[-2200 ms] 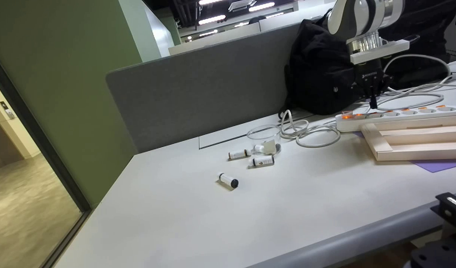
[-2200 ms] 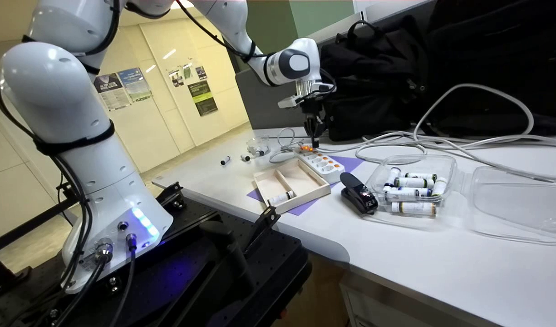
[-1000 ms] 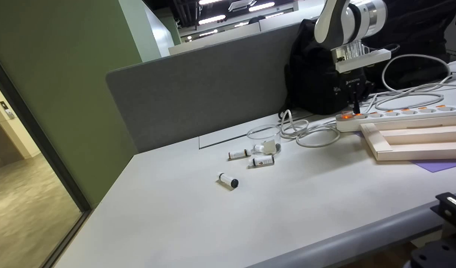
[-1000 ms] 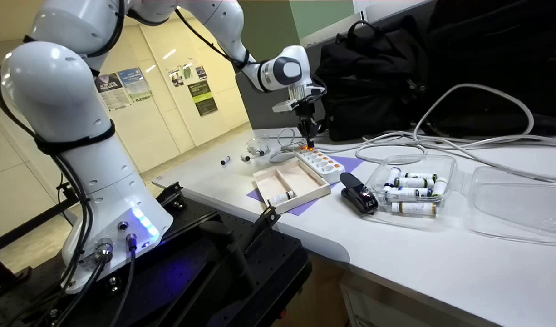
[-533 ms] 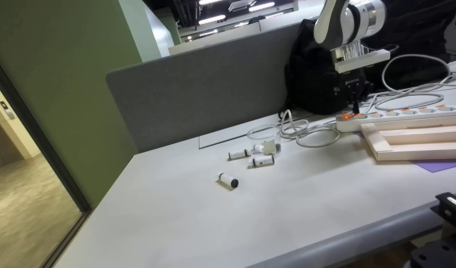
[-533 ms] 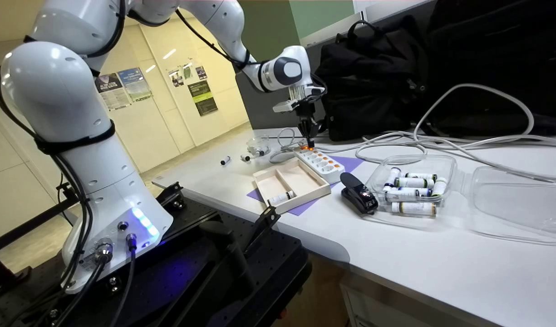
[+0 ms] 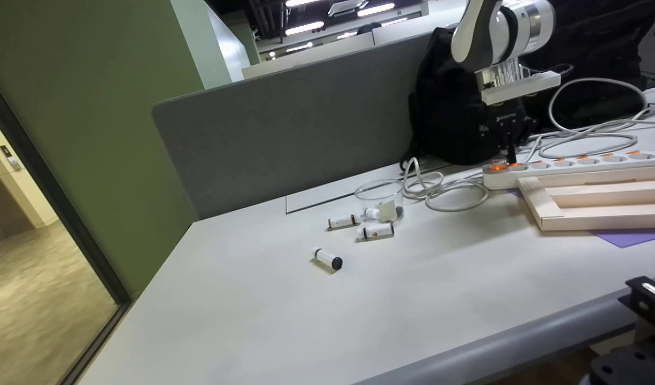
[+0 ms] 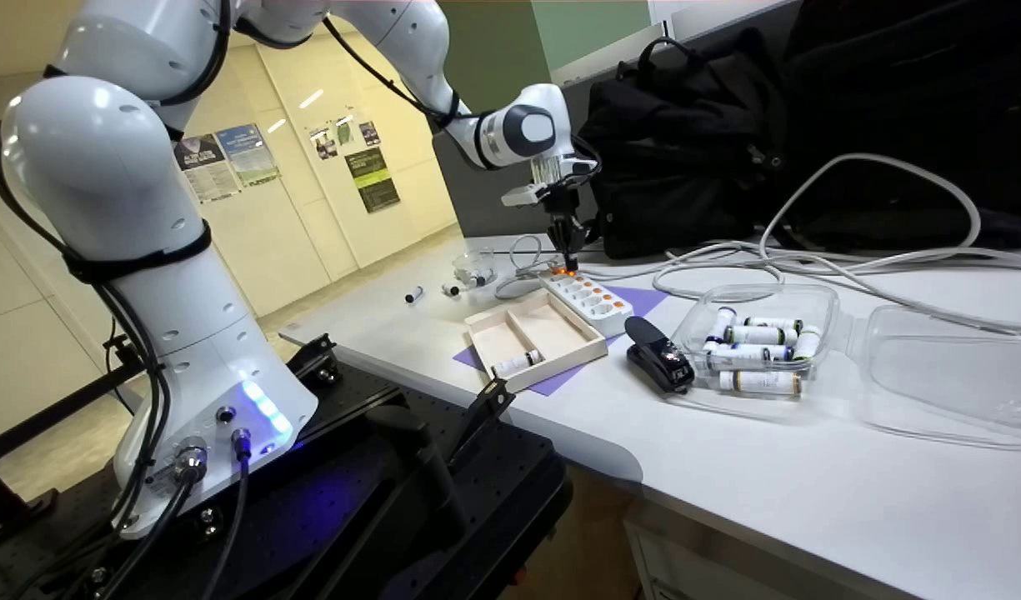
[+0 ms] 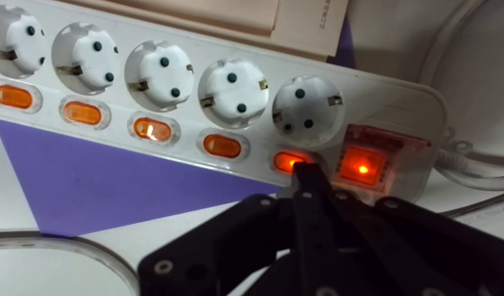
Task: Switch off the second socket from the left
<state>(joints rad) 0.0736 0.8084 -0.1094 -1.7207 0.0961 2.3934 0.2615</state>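
Wrist view: gripper [image 9: 312,174] closed, fingers together; tip hides part of a lit orange switch [image 9: 284,161], contact not determinable; power strip [image 9: 190,119] cut off at view edge; socket [image 9: 308,111] beside that switch lies nearest the glowing main switch [image 9: 361,164]. In both exterior views the power strip lies near the counter's [image 7: 241,299] rear edge, beside a wooden tray [image 8: 564,360]; long axis roughly along that edge, main-switch end pointing toward the counter edge by the green wall [image 7: 92,133]. In an exterior view the gripper body blends into the black backpack [image 7: 450,117]; brand on gripper, "ROBOTIQ", just legible. Print at tray corner and labels on white tubes [image 7: 377,231] unreadable.
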